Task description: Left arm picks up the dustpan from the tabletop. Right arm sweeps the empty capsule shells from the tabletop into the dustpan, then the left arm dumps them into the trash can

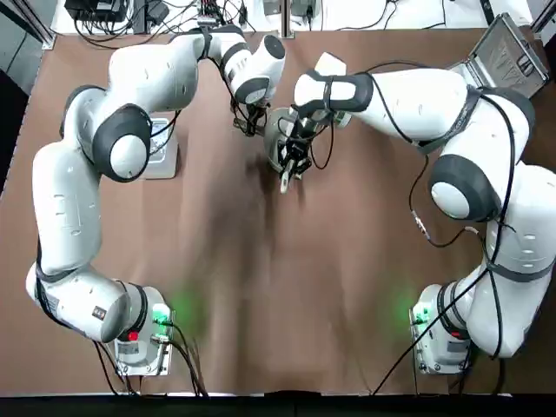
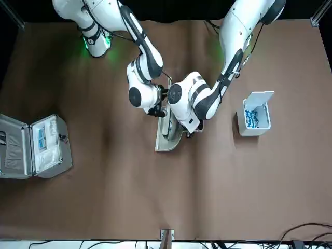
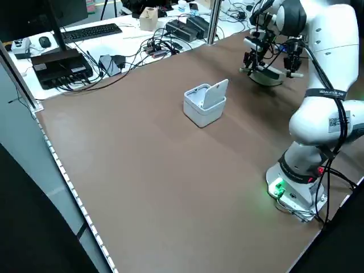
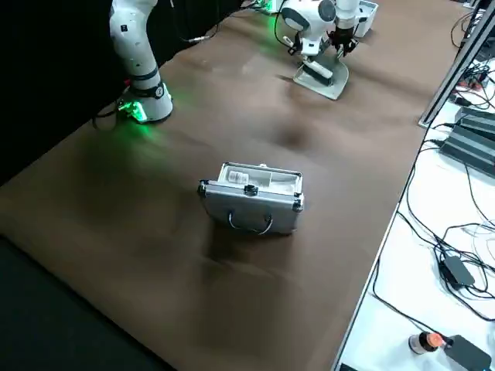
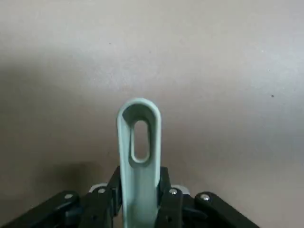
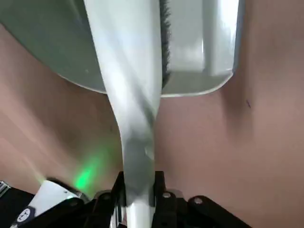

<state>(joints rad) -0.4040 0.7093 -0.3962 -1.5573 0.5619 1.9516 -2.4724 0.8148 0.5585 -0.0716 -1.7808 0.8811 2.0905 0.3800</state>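
The left arm (image 1: 130,122) and right arm (image 1: 486,174) meet over the desk (image 2: 114,197); the dustpan (image 4: 329,81) is between them, its handle clamped by the left fingers (image 5: 164,190). The right fingers (image 6: 159,194) are closed on a white brush (image 6: 133,95) at the pan. The trash can (image 2: 253,116) stands open near the left arm.

Bin lid (image 2: 259,98) (upright) blocks one side | bin mouth (image 2: 254,118) open above
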